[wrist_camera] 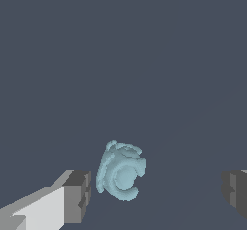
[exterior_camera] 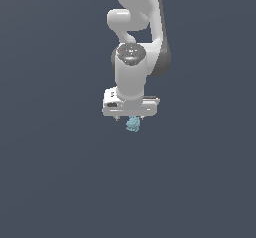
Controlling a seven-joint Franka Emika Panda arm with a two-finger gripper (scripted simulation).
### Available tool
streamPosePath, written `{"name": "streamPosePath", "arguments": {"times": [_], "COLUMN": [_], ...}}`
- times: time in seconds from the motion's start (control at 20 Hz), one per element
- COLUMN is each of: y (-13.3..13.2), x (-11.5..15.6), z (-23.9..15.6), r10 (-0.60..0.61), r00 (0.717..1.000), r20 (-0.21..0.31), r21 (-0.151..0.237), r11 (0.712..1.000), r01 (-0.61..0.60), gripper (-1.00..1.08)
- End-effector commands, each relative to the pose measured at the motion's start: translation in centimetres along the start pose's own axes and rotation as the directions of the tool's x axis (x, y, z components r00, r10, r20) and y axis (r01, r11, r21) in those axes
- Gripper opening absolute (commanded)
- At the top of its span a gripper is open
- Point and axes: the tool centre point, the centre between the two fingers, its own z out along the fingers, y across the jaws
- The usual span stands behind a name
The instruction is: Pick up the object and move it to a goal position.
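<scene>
A: Exterior view first — what shows?

B: A smooth white arm (exterior_camera: 132,42) hangs from the top centre of the frame, glossy and rounded, with a dark ribbed disc at the wrist. Below it the boxy white gripper (exterior_camera: 131,118) sits at mid-frame. The object (exterior_camera: 133,124) peeks out just under it — small, pale teal, lumpy and ridged. All around is flat slate-grey ground (exterior_camera: 55,182).

A: And the wrist view?

B: The object (wrist_camera: 120,172) lies low in the frame, curled like a shell. One grey blocky finger (wrist_camera: 77,196) is just beside it, the other well apart at the right edge — jaws spread wide, gripping nothing.
</scene>
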Motion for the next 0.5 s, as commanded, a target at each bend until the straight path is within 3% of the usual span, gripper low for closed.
{"name": "streamPosePath", "arguments": {"times": [0.0,0.45], "y": [-0.2,-1.4], "x": [-0.3,-2.4], "z": [0.5,4.0], "r10": [0.015,0.140], "r00": [1.000,0.990], "r20": [-0.001,-0.017], "r21": [0.001,0.008], "r11": [1.000,0.990], "r01": [-0.015,-0.140], "gripper": [1.00,1.00]}}
